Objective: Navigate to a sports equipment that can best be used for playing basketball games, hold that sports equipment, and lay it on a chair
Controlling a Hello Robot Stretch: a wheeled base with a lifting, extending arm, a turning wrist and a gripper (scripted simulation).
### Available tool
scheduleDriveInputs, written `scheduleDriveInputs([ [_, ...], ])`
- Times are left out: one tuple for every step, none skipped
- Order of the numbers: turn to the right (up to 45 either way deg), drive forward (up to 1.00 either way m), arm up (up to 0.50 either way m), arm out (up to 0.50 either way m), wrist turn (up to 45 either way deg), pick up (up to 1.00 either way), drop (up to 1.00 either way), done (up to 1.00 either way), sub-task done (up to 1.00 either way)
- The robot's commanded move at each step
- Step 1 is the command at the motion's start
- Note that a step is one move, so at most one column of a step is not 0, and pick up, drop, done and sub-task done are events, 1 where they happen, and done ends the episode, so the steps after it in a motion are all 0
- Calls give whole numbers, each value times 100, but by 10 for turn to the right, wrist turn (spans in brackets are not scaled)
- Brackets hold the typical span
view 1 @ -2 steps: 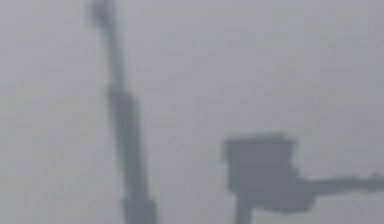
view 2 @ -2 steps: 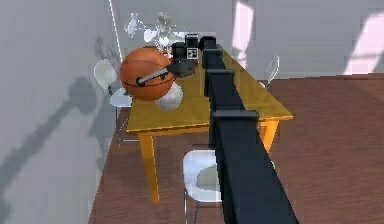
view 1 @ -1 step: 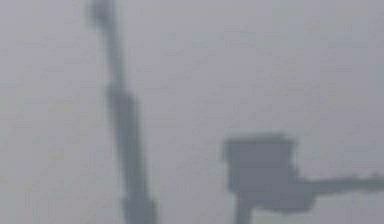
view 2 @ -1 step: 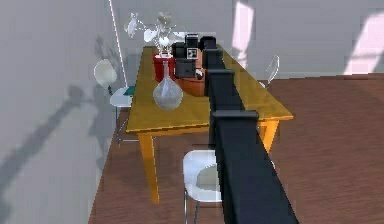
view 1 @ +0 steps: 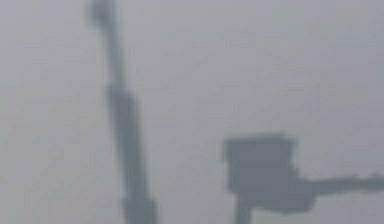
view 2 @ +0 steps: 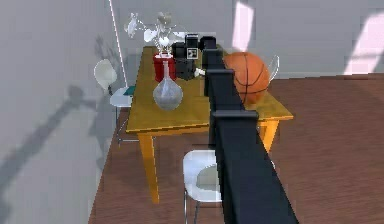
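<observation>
Starting closest in, the arm (view 2: 240,150) comes up from the bottom edge as a dark square bar and reaches out over a white chair (view 2: 200,178) tucked against the near side of a wooden table (view 2: 170,125). The table has a yellowish top and plain legs, and it stands on a reddish-brown wood floor (view 2: 330,140).

On the tabletop, just left of the arm, there's a clear glass vase (view 2: 167,92) with a round belly. Right of the arm sits the basketball (view 2: 248,75), orange with dark seams, resting on the table toward its far right part.

Further out, the gripper (view 2: 188,52) is at the arm's end over the far part of the table, with stuff on the surface around and behind it, so I honestly can't tell how its fingers stand or whether it's holding anything. Next to it is a red pot (view 2: 163,66) with pale flowers (view 2: 150,28).

Past the table's left side is a second white chair (view 2: 106,74) up against the grey wall (view 2: 50,60).

The forward view is facing a plain grey wall surface (view 1: 250,70).
</observation>
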Motion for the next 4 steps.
scheduleDriveInputs([
  [0,0,-22,0,0,0,0,0,0],
  [0,0,-32,0,0,0,0,0,0],
  [0,0,0,0,0,0,100,0,0],
  [0,0,10,0,0,0,0,0,0],
])
